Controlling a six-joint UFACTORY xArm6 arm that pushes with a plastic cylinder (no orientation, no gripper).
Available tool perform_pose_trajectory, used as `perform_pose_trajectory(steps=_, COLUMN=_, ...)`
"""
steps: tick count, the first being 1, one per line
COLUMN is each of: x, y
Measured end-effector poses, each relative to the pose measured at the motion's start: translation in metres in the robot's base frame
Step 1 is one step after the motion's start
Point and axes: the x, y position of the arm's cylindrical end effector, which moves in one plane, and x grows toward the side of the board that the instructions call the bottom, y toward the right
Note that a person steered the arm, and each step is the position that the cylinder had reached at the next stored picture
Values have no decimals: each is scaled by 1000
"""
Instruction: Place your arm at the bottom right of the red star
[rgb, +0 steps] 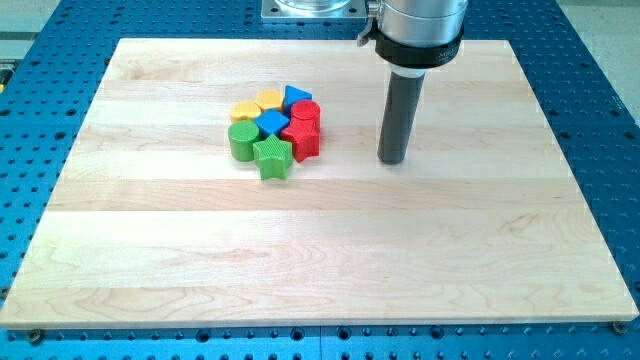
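Observation:
The red star (303, 138) lies on the wooden board (320, 250) at the right side of a tight cluster of blocks. Around it are a red cylinder (306, 113), a blue triangle (296, 96), a blue cube (272, 122), a yellow hexagon (269, 100), a yellow block (246, 111), a green cylinder (242, 141) and a green star (272, 157). My tip (393, 160) rests on the board to the right of the red star and slightly lower in the view, apart from every block.
The board sits on a blue perforated table (600, 120). The arm's grey body (420, 25) hangs over the board's top edge, right of centre.

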Motion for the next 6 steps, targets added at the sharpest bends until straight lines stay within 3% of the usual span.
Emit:
perform_pose_trajectory(steps=3, x=34, y=-15)
perform_pose_trajectory(steps=4, x=37, y=-58)
perform_pose_trajectory(steps=6, x=22, y=-84)
